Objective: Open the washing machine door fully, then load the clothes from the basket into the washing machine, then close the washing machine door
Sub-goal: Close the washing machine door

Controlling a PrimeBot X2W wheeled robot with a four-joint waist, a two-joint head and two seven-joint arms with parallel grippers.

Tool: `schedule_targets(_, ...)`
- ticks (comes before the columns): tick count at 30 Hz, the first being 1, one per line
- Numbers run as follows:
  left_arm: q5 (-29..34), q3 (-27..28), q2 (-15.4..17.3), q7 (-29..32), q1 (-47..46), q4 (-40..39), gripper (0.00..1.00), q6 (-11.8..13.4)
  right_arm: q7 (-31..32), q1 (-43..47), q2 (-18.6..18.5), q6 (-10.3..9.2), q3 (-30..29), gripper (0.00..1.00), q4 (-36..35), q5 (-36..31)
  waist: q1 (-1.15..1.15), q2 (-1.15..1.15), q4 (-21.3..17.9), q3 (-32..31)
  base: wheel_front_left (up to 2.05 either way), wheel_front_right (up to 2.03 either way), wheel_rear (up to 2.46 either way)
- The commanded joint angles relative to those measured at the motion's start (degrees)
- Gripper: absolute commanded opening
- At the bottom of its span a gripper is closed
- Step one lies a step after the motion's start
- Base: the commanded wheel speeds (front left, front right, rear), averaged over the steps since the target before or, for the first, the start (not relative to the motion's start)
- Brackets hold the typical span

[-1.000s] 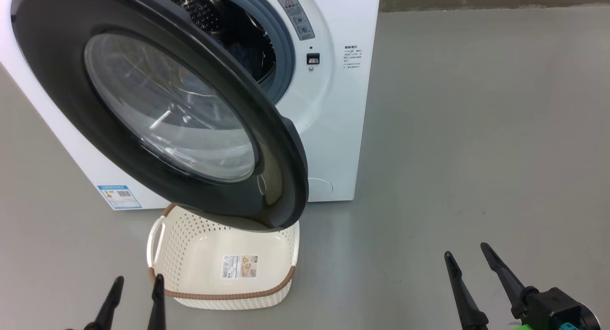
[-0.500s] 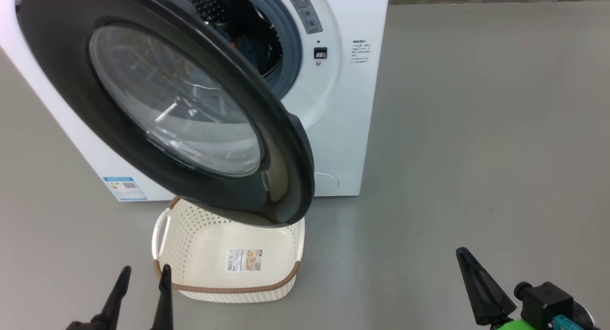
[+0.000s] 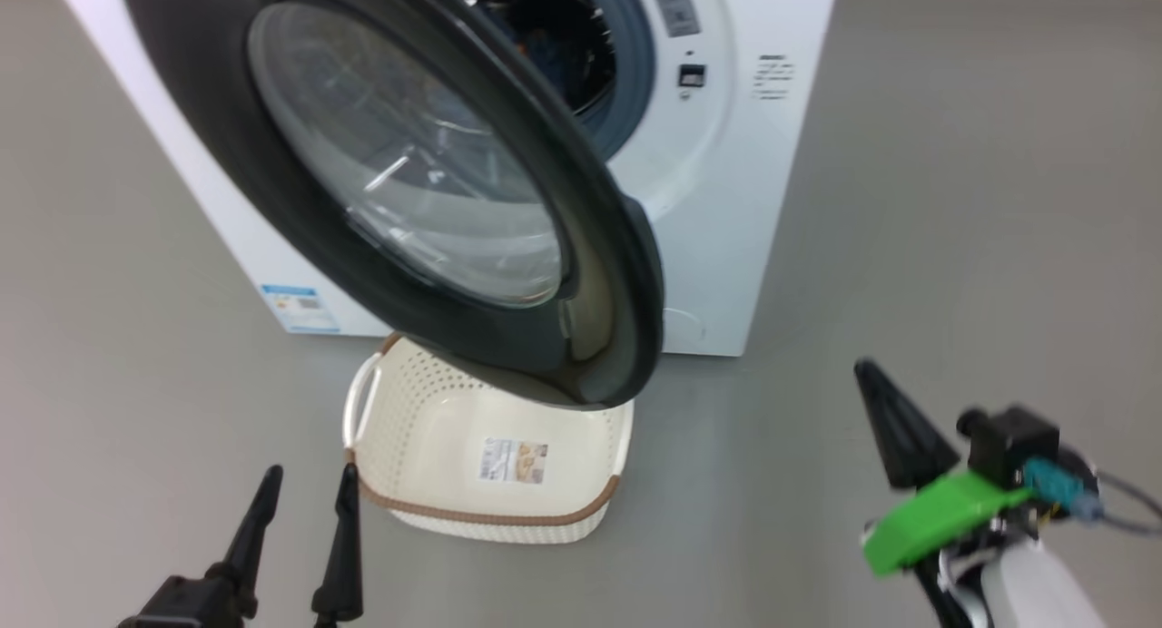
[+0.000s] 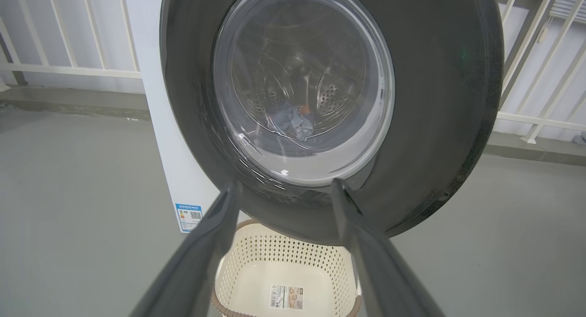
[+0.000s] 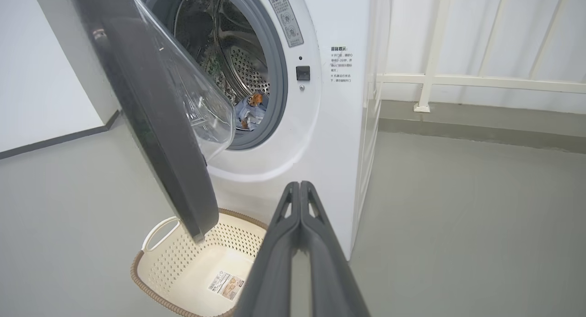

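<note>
The white washing machine (image 3: 726,201) stands on the floor with its black-rimmed washing machine door (image 3: 626,338) swung out over the basket (image 3: 427,428). The cream basket holds nothing but its label. The light-blue clothes (image 5: 251,111) lie inside the steel drum and also show through the door glass (image 4: 293,124). My left gripper (image 3: 309,483) is open near the basket's front left corner, its fingers (image 4: 219,225) pointing at the door (image 4: 435,101). Right of the door's free edge (image 5: 155,124), my right gripper (image 3: 873,374) is shut on nothing, with its fingertips (image 5: 300,188) pressed together.
Grey floor (image 3: 980,201) spreads wide to the right of the machine. A white railing (image 5: 458,81) and a low kerb run behind it. To the left there is a white wall (image 5: 41,79). The basket (image 5: 183,262) sits right under the door's lower rim.
My right gripper's fingers have closed together and that arm has moved forward, showing its green part. The head camera has shifted, so the whole scene sits further right. The left gripper stays open.
</note>
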Motion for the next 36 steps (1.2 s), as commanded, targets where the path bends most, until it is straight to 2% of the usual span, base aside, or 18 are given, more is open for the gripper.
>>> schedule_targets(1, 0.19, 1.48, 0.43, -0.75, -2.96, -0.81, 1.0, -0.48, -0.91, -3.52, -0.65, 0.35, 1.63, 0.0, -0.07, 0.65, 0.0, 0.0, 1.75, 1.0, 0.0, 0.0, 0.0)
schedule_targets(6, 0.39, 1.07, 0.04, -1.53, -3.94, 0.05, 1.0, -0.46, -2.58, -10.53, -1.34, 0.35, 0.97, 0.0, 1.98, 1.05, 0.0, 0.0, 3.05, 1.47, 0.0, 0.0, 0.0)
schedule_targets(11, 0.7, 1.08, 0.19, -2.2, -4.52, 0.33, 1.0, -0.35, -3.08, -15.98, -1.58, 0.35, 0.14, 0.0, -0.18, 1.56, 0.0, 0.0, 3.81, 1.39, 0.0, 0.0, 0.0)
schedule_targets(18, 1.01, 0.94, 0.83, -2.43, -4.76, 0.15, 1.0, -0.32, 0.6, -21.77, -0.22, 0.35, 2.92, 0.0, -12.1, 1.81, 0.0, 0.0, 4.32, 1.38, 0.0, 0.0, 0.0)
schedule_targets(21, 1.05, 0.86, 0.95, -2.53, -4.84, 0.09, 1.0, -0.24, 3.48, -22.78, 0.68, 0.35, 6.05, 0.0, -17.7, 1.99, 0.0, 0.0, 4.54, 1.35, 0.0, 0.0, 0.0)
schedule_targets(25, 1.05, 0.54, 0.96, -2.57, -5.06, 0.26, 1.0, -0.26, 8.17, -22.19, 1.57, 0.35, 12.12, 0.0, -21.84, 3.0, 0.0, 0.0, 5.06, 1.2, 0.0, 0.0, 0.0)
schedule_targets(29, 1.05, 0.19, 0.89, -2.63, -5.32, 0.47, 1.0, -0.22, 12.38, -20.19, 2.13, 0.35, 17.28, 0.0, -21.83, 4.7, 0.0, 0.0, 5.59, 1.05, 0.0, 0.0, 0.0)
schedule_targets(32, 1.05, 0.06, 0.83, -2.7, -5.43, 0.52, 1.0, -0.17, 13.91, -19.31, 2.24, 0.35, 18.9, 0.0, -20.43, 5.14, 0.0, 0.0, 5.79, 1.06, 0.0, 0.0, 0.0)
schedule_targets(36, 1.07, -0.21, 0.75, -2.81, -5.61, 0.64, 1.0, -0.07, 13.61, -19.11, 2.29, 0.35, 21.4, 0.0, -16.34, 5.96, 0.0, 0.0, 6.06, 1.27, 0.0, 0.0, 0.0)
